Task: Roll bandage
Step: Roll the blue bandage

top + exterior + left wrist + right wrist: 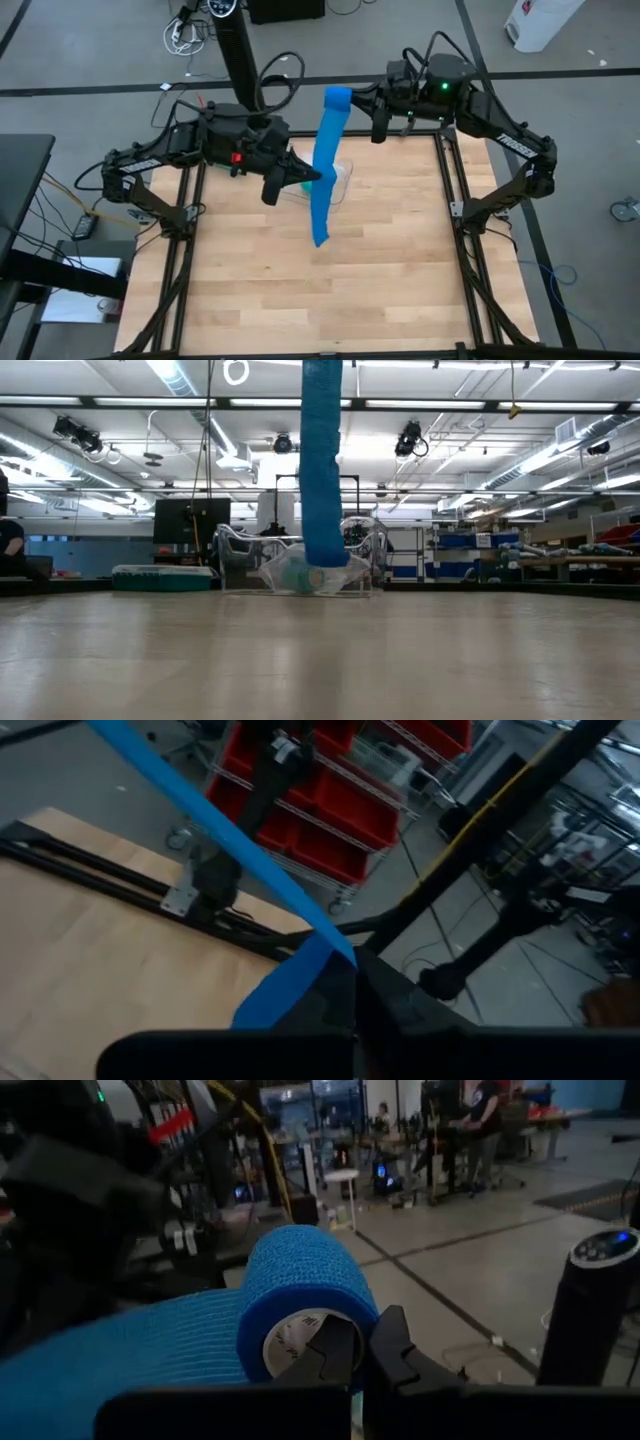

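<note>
A bright blue bandage [325,165] hangs in mid-air above the wooden bench [300,290], stretched between two dark robot arms. The right gripper [362,1355], raised near the bench's far edge, has its fingers clamped tight on the rolled end of the bandage [300,1295], gripping the roll at its white cardboard core. From that roll the unrolled strip runs down and across towards the left gripper [300,180], which sits just left of the strip, over the far half of the bench. In the left wrist view its fingers [345,995] are pinched together on the strip [285,985] partway along its length, though the contact itself is dark and hard to make out. Below that pinch the loose tail of the bandage dangles, its end hanging towards the middle of the bench. A clear plastic tray [300,565] rests on the bench directly behind the hanging strip, with something pale teal [300,575] inside it. On the bench near its far edge, a flat green-and-white box [160,577] lies left of the tray.
</note>
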Robot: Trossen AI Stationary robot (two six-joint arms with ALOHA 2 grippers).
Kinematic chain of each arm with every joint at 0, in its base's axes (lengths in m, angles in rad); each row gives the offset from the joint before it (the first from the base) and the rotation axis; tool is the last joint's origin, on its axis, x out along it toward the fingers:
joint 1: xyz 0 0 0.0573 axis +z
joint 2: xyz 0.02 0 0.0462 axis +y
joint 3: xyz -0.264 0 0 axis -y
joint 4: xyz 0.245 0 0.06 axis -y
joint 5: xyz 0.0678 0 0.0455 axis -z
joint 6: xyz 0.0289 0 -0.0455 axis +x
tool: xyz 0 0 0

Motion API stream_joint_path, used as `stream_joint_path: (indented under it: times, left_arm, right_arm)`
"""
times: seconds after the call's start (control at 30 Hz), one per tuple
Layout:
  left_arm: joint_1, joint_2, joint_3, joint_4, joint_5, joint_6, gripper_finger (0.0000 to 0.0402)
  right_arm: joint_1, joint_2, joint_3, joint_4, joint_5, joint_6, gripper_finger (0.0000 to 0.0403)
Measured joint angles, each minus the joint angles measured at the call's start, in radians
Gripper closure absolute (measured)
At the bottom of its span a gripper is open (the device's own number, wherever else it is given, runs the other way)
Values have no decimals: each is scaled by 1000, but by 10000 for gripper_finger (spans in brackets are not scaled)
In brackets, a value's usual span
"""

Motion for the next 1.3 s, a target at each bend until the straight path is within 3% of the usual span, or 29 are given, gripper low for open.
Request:
stream_joint_path:
  times: [0.17,0.33,0.83,1.13,1.3]
  left_arm:
    - [0,-7,0,34,35,-13,397]
    - [0,-6,0,21,41,-12,397]
    - [0,-6,0,19,42,36,397]
    - [5,-6,0,-76,46,94,397]
    - [5,-6,0,-103,43,110,396]
  right_arm:
    - [-4,0,0,-65,16,7,403]
    - [-43,-1,0,72,10,103,403]
    - [-92,-10,0,359,-211,532,403]
    - [-133,-28,0,371,-291,738,403]
    - [-164,-37,0,357,-326,756,403]
